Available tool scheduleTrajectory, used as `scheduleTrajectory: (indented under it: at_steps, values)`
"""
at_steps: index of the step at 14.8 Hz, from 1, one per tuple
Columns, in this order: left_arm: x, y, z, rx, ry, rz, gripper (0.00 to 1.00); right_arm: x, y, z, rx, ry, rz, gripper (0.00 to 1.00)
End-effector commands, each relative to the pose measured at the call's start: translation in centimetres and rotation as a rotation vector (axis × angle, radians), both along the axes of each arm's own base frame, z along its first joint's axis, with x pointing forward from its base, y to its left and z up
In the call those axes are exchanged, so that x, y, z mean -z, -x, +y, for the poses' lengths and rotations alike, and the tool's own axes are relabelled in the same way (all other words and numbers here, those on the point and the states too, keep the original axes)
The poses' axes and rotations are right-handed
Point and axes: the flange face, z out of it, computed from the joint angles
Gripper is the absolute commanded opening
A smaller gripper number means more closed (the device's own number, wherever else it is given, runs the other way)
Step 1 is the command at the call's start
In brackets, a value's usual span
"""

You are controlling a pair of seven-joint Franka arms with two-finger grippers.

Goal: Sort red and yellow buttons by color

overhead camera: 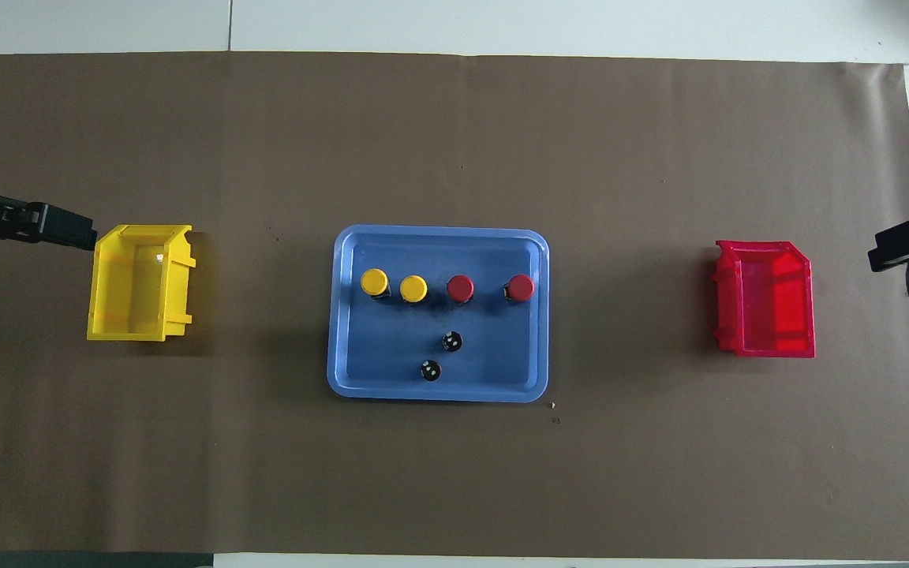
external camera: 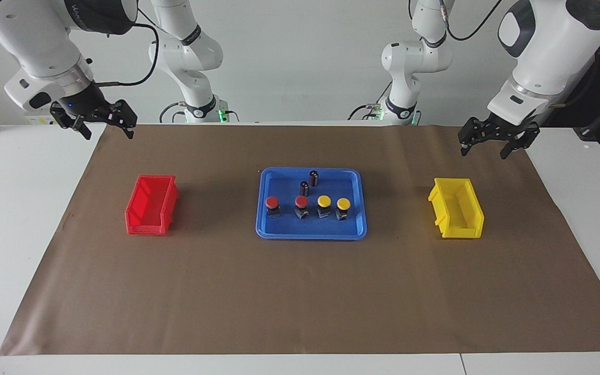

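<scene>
Four buttons stand in a row in a blue tray point(external camera: 266, 229) at mid table. The two red buttons point(external camera: 272, 202) point(external camera: 301, 201) are toward the right arm's end, the two yellow buttons point(external camera: 324, 201) point(external camera: 343, 203) toward the left arm's end. The overhead view shows the reds point(overhead camera: 520, 287) point(overhead camera: 460, 288) and yellows point(overhead camera: 413, 289) point(overhead camera: 374, 282). My right gripper point(external camera: 107, 133) is open and empty, raised over the mat's edge near the red bin point(external camera: 150, 205). My left gripper point(external camera: 485, 152) is open and empty, raised near the yellow bin point(external camera: 457, 208). My left arm moves slowly; my right arm waits.
Two dark capless cylinders point(external camera: 314, 177) point(external camera: 304, 187) stand in the tray, nearer to the robots than the buttons. The red bin point(overhead camera: 766, 300) and yellow bin point(overhead camera: 139, 284) are empty. A brown mat point(external camera: 300, 291) covers the white table.
</scene>
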Motion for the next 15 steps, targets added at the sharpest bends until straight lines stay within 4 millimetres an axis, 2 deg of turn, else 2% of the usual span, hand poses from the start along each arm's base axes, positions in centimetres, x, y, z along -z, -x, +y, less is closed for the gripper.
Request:
scheduleTrajectory:
  at_steps: [1, 10, 15]
  values:
    - [1.4, 1.7, -0.8, 0.04, -0.052, -0.026, 1.0, -0.4, 0.5, 0.1, 0.007, 0.013, 0.009, 1.0]
    - [-1.4, 1.7, 0.7, 0.006, -0.043, -0.025, 1.0, -0.4, 0.5, 0.2, 0.003, 0.013, 0.011, 1.0]
    - [-1.6, 2.3, 0.7, 0.01, -0.047, -0.008, 1.0, -0.1, 0.6, 0.7, -0.002, 0.011, 0.017, 1.0]
